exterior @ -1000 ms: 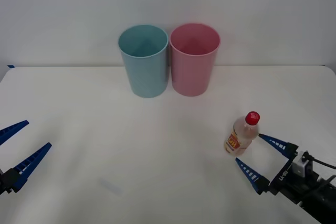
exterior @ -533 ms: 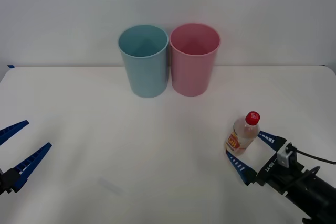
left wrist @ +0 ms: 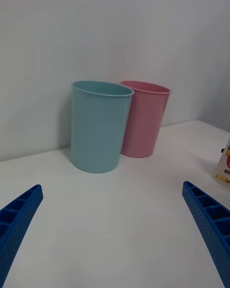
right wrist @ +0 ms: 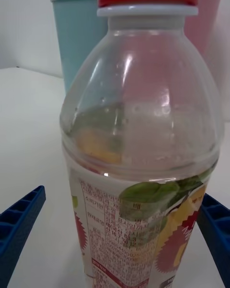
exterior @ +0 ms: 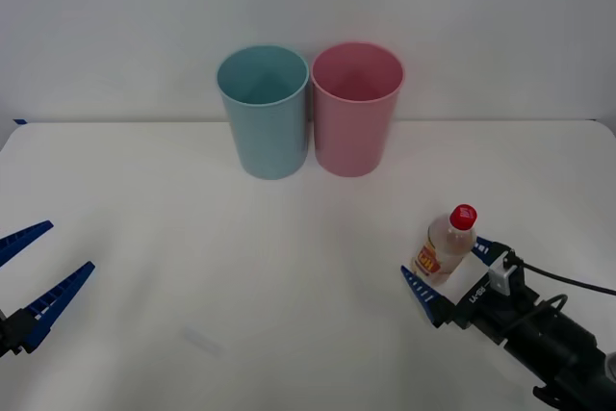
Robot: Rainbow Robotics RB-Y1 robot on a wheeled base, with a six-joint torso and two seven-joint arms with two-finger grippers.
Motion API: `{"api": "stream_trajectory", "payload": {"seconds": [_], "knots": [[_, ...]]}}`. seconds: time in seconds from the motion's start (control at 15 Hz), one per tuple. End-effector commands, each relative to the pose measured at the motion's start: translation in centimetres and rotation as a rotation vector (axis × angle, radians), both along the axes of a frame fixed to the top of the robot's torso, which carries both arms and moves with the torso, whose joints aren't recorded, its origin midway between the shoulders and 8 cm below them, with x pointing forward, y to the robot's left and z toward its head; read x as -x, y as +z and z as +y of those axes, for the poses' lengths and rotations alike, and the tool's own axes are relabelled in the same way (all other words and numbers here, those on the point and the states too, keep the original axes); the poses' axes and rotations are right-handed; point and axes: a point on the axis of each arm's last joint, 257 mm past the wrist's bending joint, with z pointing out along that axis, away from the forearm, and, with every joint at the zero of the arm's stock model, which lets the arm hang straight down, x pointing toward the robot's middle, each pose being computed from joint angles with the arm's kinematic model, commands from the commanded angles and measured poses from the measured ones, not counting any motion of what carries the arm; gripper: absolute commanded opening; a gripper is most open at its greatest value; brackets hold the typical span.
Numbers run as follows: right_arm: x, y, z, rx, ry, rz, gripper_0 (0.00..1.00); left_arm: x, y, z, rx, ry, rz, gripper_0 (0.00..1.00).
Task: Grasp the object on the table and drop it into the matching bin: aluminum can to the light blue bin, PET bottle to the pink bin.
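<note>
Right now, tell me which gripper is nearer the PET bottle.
Right. The right gripper straddles the PET bottle, fingers open on either side; the left gripper hangs open at the table's far left edge.

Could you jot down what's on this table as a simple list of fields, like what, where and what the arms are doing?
bottle: upright on the table, red cap on
blue bin: far side, robot's left of the pink one
pink bin: right beside it
right gripper: open, fingers either side of the bottle
left gripper: open, idle at the table's left edge
bottle gripped: not yet
</note>
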Motion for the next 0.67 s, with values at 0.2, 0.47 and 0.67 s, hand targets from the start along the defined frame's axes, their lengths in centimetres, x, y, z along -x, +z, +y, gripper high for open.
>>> {"api": "stream_trajectory", "payload": {"seconds": [0.2,0.47,0.67], "knots": [[-0.36,0.29,0.29,-0.003,-0.004,-0.009,0.0,0.0,0.0,0.0,0.0,0.0,0.0,1.0],[-0.44,0.31,0.28,-0.005,-0.008,-0.01,0.0,0.0,0.0,0.0,0.0,0.0,0.0,1.0],[-0.43,0.46,0.4,-0.015,-0.007,-0.011,0.0,0.0,0.0,0.0,0.0,0.0,0.0,1.0]]}}
